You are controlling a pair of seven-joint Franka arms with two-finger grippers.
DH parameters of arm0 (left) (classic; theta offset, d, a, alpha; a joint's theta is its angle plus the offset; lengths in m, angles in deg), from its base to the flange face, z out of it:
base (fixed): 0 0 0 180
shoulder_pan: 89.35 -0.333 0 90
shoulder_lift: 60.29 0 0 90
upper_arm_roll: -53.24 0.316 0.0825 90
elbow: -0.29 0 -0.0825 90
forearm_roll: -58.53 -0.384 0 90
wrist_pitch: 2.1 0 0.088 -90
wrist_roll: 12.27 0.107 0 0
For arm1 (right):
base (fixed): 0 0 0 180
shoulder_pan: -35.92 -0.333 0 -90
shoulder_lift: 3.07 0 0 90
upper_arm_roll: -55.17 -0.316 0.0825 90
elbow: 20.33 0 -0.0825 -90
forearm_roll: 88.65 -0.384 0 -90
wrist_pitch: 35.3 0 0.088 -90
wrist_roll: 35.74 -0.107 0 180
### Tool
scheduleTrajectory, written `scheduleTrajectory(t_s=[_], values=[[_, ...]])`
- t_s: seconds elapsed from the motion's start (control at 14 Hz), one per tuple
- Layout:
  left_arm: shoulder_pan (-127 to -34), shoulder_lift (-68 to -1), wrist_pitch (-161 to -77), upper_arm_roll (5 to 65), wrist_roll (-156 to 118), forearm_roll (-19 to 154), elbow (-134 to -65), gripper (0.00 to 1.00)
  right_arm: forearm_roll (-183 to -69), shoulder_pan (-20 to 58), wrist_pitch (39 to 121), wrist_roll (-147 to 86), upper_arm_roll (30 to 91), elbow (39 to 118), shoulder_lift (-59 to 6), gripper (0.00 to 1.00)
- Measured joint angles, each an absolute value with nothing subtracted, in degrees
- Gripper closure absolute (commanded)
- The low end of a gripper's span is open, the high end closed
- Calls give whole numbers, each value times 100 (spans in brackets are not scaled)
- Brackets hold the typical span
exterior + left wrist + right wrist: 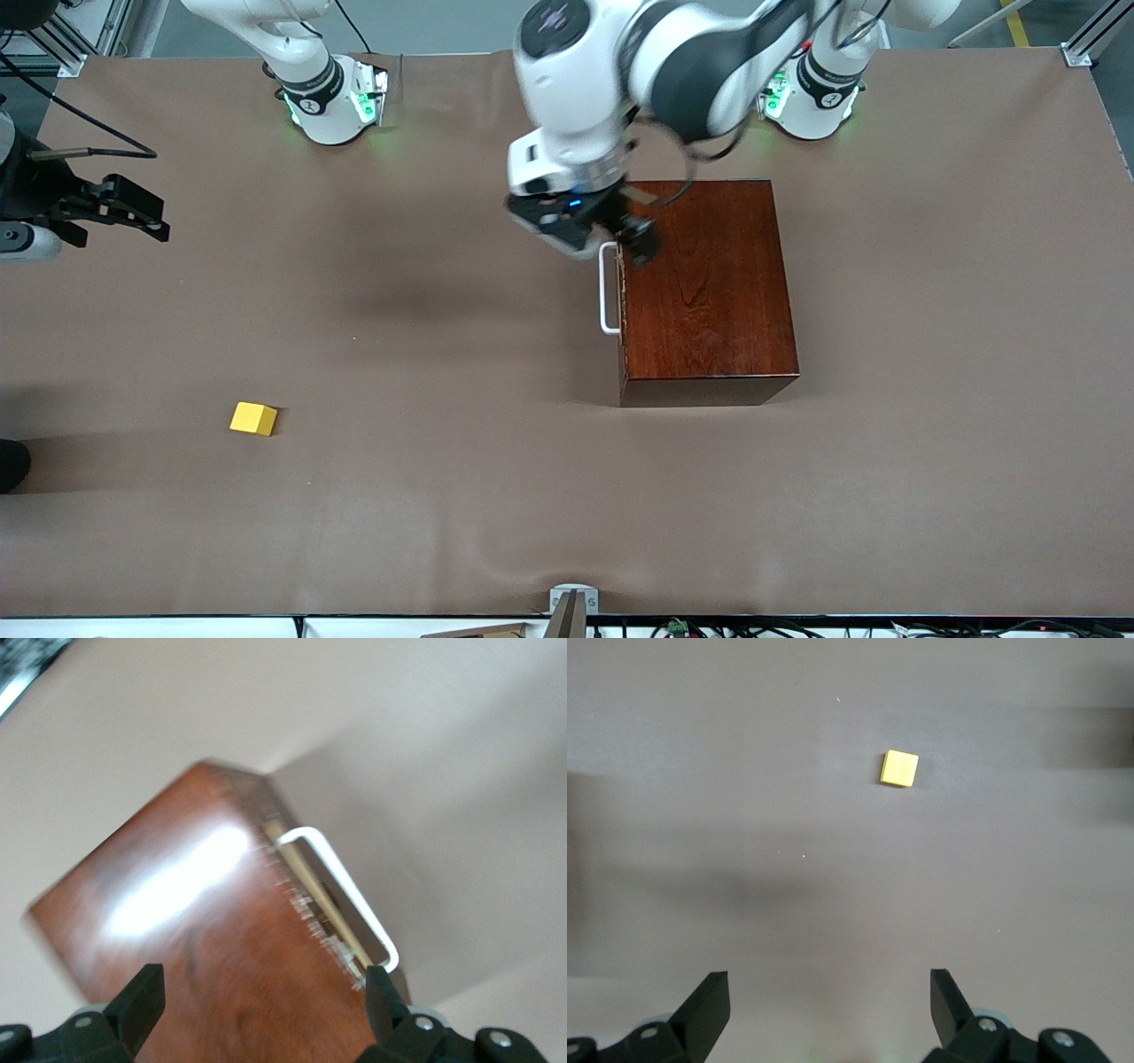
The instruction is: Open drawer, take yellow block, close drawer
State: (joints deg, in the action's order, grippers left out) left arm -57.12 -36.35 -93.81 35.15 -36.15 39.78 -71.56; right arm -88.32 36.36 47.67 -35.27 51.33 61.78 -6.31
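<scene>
The dark reddish-brown wooden box (709, 292) stands mid-table toward the left arm's end. Its drawer is pushed in. The drawer's white loop handle (609, 289) faces the right arm's end, and a thin pale strip shows beside the handle (341, 890). My left gripper (620, 237) hangs open over the box top (195, 921) at the corner by the handle, with nothing between its fingers. The yellow block (253, 418) lies on the bare table, nearer the front camera, toward the right arm's end. My right gripper (162, 221) is open and empty, high over the table, with the yellow block (899, 769) below it.
A brown mat (496, 496) covers the whole table. The two arm bases (332, 97) stand along its edge farthest from the front camera. A small metal bracket (573, 602) sits at the edge nearest the front camera.
</scene>
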Motion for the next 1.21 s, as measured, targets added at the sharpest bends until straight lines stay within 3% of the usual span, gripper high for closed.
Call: scheduleTrajectory(t_s=[0.36, 0.64, 1.0, 1.21], values=[[-7261, -4312, -9125, 3539, -4933, 4746, -7182, 0, -8833, 3603, 4694, -3774, 5127, 6164, -642, 0], [-8402, -4706, -8471, 3689, -3329, 5304, -7203, 0, -8841, 3605, 4683, -4158, 5137, 6156, -643, 0], [-8521, -5257, -8245, 5100, -1579, 5883, -7653, 0, -8841, 3598, 4776, -4199, 5140, 6133, -516, 0], [-8532, -5601, -8385, 5287, -1302, 5893, -8193, 0, -8841, 3580, 4926, -4192, 5165, 6252, -352, 0]])
